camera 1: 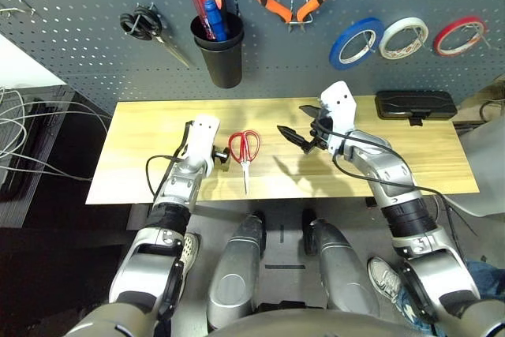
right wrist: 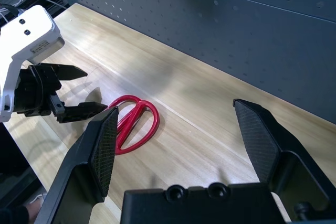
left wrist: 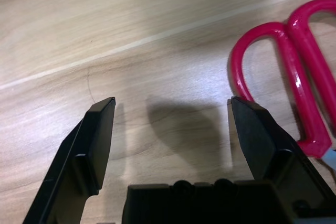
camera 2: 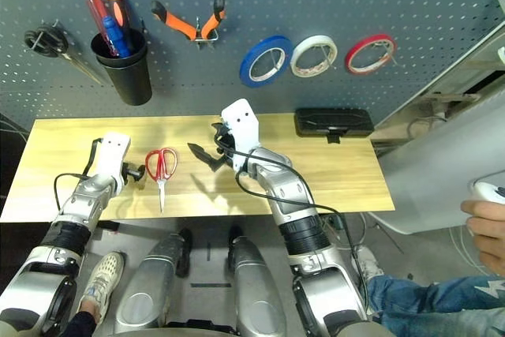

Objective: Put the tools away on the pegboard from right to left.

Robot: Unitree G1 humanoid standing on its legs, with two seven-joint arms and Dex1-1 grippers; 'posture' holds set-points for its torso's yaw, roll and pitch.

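- Between the two pairs of jaws, the red-handled scissors (camera 1: 245, 147) lie flat on the wooden surface (camera 1: 347, 183), just beside the left jaws, with the red loops toward the pegboard (camera 1: 276, 61) and the blades toward the robot.
- Above the surface, the left gripper (left wrist: 173, 98) has its jaws apart, with nothing held between them; whether one side touches the scissors' loop, I cannot tell.
- Over to the right, the right gripper (right wrist: 176, 105) also has its jaws wide apart and empty.
- Beyond the right jaws, the orange-and-black-handled pliers (camera 1: 276, 9) hang spread on a hook.
- Beyond the left jaws, the black cup (camera 1: 224, 65) on the pegboard holds the small blue-handled screwdriver (camera 1: 213, 18) among red and orange handles; the black-handled scissors (camera 1: 142, 25) hang farther left.
- Up and to the right of the right jaws hang the blue tape ring (camera 1: 339, 46), then the white ring (camera 1: 387, 40) and the red ring (camera 1: 444, 38).
- Right of the right jaws, a black case (camera 1: 414, 105) rests on the surface.
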